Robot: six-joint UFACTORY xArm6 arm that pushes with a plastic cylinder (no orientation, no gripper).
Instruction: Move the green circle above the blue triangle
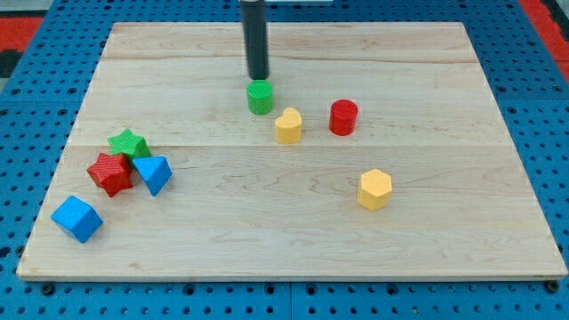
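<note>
The green circle (260,97) stands on the wooden board, above centre. My tip (258,78) sits just behind it, at its top edge, touching or nearly touching it. The blue triangle (154,173) lies at the view's left, well to the lower left of the green circle. It touches the red star (110,172), with the green star (128,143) just above them.
A yellow heart (288,125) lies just to the lower right of the green circle. A red cylinder (343,116) is to its right. A yellow hexagon (375,188) is at lower right. A blue cube (76,219) is at lower left. The board's edge (284,271) borders blue pegboard.
</note>
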